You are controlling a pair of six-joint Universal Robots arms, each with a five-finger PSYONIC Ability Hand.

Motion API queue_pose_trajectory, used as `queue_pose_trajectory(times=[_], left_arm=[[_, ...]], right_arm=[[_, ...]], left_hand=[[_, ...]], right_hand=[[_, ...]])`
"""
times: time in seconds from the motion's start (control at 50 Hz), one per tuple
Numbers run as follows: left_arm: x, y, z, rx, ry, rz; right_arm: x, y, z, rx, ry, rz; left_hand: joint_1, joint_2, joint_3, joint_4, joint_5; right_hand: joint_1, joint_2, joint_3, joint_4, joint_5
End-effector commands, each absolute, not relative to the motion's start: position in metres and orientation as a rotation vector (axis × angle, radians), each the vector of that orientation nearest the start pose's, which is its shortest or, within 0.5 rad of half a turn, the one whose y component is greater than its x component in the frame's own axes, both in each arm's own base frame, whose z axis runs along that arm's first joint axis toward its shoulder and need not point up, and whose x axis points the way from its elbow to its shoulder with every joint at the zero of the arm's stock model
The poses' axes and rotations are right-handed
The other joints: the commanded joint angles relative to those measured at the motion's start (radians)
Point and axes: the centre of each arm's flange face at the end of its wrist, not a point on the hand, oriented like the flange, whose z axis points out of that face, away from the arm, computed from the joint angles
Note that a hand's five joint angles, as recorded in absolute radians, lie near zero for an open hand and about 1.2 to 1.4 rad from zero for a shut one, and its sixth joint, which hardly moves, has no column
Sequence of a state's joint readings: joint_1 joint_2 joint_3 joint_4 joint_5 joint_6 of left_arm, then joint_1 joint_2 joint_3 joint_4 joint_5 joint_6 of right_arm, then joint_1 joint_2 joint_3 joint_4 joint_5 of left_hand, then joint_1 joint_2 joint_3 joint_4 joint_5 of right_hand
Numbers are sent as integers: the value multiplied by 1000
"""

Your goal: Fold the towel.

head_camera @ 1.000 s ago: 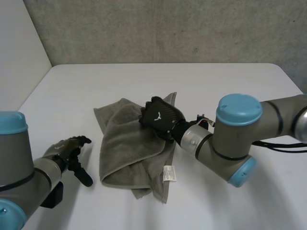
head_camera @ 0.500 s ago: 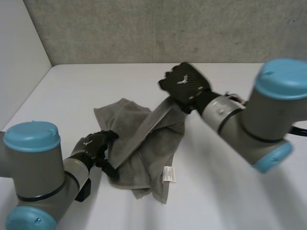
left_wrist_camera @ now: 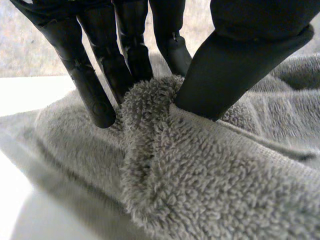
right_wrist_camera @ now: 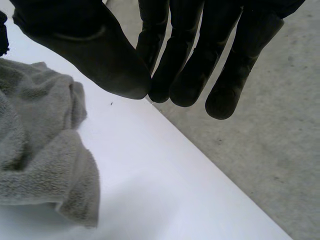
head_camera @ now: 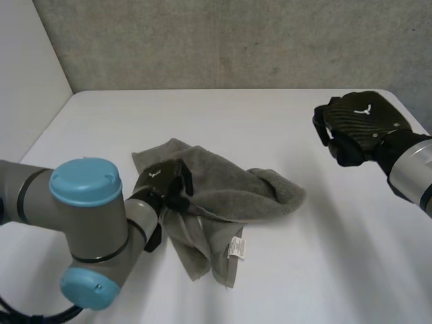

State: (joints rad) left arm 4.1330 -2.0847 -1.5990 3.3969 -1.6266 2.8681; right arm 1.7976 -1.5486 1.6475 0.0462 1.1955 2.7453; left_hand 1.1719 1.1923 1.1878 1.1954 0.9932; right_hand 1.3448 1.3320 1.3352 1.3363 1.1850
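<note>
While the grey terry towel (head_camera: 223, 196) hung by one edge from the right hand half a second ago, it now lies slumped on the white table (head_camera: 283, 115), left of the middle. Its freed part has fallen into a thick roll that points toward the table's right side. A small white label (head_camera: 236, 246) shows on the near flap.

The black left hand (head_camera: 165, 183) was off the cloth a second ago and at the towel's left edge half a second ago. I now see it resting on the towel's left part, its arm bent in from the near left. In its wrist view the fingers (left_wrist_camera: 95, 85) stand straight down one side of a raised ridge of pile and the thumb (left_wrist_camera: 235, 65) presses into the other side, so the ridge is pinched between them.

The black right hand (head_camera: 361, 125) has let go and swung off to the table's right side, well apart from the towel. In its wrist view the fingers (right_wrist_camera: 190, 55) hang loose and nearly straight. The thumb sits close by their tips, and I see nothing held between them.
</note>
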Motion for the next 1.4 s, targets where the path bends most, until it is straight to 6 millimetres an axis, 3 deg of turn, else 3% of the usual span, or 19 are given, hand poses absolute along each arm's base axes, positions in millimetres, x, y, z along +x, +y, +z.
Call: queue_pose_trajectory(times=[0.02, 0.1, 0.12, 0.18, 0.36, 0.56, 0.76, 0.82, 0.88, 0.96, 1.0, 1.02, 1.06, 1.1, 1.16, 1.24, 1.28, 1.32, 1.4], left_arm=[[-321, -268, 184, 432, 2766, -2267], [-323, -293, 232, 471, 2577, -2426], [-321, -294, 247, 470, 2552, -2445], [-318, -292, 260, 462, 2552, -2448], [-303, -266, 282, 467, 2600, -2384], [-294, -258, 296, 448, 2570, -2420], [-292, -258, 293, 443, 2585, -2397], [-289, -261, 293, 430, 2579, -2393], [-285, -269, 297, 403, 2556, -2411], [-283, -282, 309, 367, 2493, -2477], [-283, -289, 325, 356, 2435, -2555], [-286, -297, 342, 358, 2370, -2638], [-288, -304, 362, 355, 2296, -2728], [-287, -311, 407, 354, 2112, -2918], [-284, -311, 426, 337, 2036, -2996], [-280, -305, 443, 262, 2084, -3061], [-279, -303, 438, 235, 2167, -3025], [-277, -303, 429, 214, 2259, -2966], [-274, -295, 395, 203, 2491, -2753]], right_arm=[[229, -265, 291, -1021, 1914, -2057], [234, -284, 283, -1005, 1905, -2081], [237, -290, 277, -998, 1917, -2067], [245, -293, 267, -944, 1955, -1996], [255, -287, 234, -751, 2063, -1764], [289, -243, 166, -716, 2157, -1374], [314, -235, 138, -691, 2111, -1361], [317, -246, 135, -600, 2096, -1413], [324, -263, 146, -540, 2034, -1511], [333, -287, 183, -511, 1892, -1683], [339, -309, 245, -480, 1692, -1879], [339, -309, 245, -479, 1691, -1880], [335, -315, 317, -439, 1478, -2074], [327, -318, 352, -391, 1370, -2176], [315, -318, 393, -317, 1230, -2287], [318, -313, 386, -348, 1320, -2229], [320, -310, 368, -384, 1426, -2158], [328, -301, 315, -468, 1674, -1957], [334, -286, 261, -542, 1873, -1735]], left_hand=[[224, 204, 208, 201, 229], [224, 204, 208, 201, 229], [224, 204, 208, 201, 229], [224, 204, 208, 201, 229], [224, 204, 208, 201, 229], [224, 204, 208, 201, 229], [224, 204, 208, 201, 229], [224, 204, 208, 201, 229], [224, 204, 208, 201, 229], [224, 204, 208, 201, 229], [224, 204, 208, 201, 229], [224, 204, 208, 201, 229], [224, 204, 208, 201, 229], [224, 204, 208, 201, 229], [224, 204, 208, 201, 229], [224, 204, 208, 201, 229], [224, 204, 208, 201, 229], [224, 204, 208, 201, 229], [224, 204, 208, 201, 229]], right_hand=[[51, 64, 61, 60, 37], [-153, -140, -143, -144, -168], [-699, -687, -690, -691, -714], [-1168, -1155, -1158, -1159, -1183], [-1170, -1157, -1161, -1162, -1185], [-1170, -1157, -1161, -1162, -1185], [-1170, -1157, -1161, -1162, -1185], [-703, -690, -693, -694, -717], [48, 61, 58, 57, 34], [51, 64, 61, 60, 37], [51, 64, 61, 60, 37], [51, 64, 61, 60, 37], [51, 64, 61, 60, 37], [51, 64, 61, 60, 37], [51, 64, 61, 60, 37], [-27, -14, -17, -18, -41], [-411, -398, -402, -403, -426], [-1096, -1083, -1086, -1087, -1110], [-1170, -1157, -1161, -1162, -1185]])
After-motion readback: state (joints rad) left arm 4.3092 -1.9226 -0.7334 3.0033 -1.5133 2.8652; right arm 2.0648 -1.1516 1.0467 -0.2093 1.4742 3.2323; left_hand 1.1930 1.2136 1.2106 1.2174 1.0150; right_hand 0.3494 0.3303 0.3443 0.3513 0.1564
